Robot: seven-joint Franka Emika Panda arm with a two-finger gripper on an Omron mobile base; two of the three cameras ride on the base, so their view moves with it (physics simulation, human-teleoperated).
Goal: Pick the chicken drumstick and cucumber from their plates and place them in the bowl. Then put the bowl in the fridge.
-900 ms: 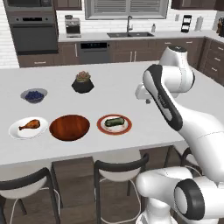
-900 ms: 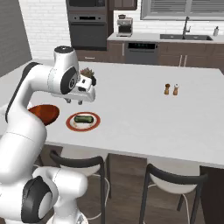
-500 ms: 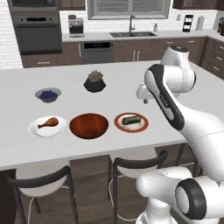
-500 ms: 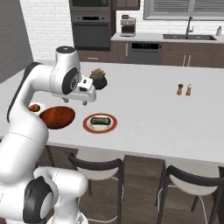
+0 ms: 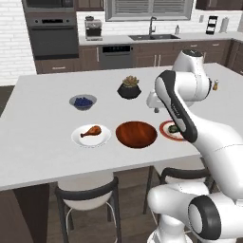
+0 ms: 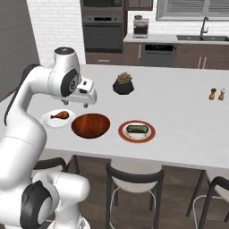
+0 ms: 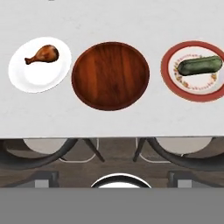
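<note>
The chicken drumstick lies on the plain white plate at the left. The cucumber lies on the red-rimmed plate at the right. Between the two plates stands the reddish-brown bowl with nothing in it. My gripper hangs above the counter just behind the bowl, fingers pointing down and apart, open and holding nothing. From the left, my gripper hovers beyond the bowl, and my arm covers part of the cucumber's plate. The fridge is out of view.
A black faceted pot with a plant and a small grey bowl of blueberries stand further back on the white island. Two shakers are at the far right. Stools are tucked under the near edge.
The whole picture has shifted right in both base views, so the base has driven left along the island. The food, plates and bowl keep their places on the counter.
</note>
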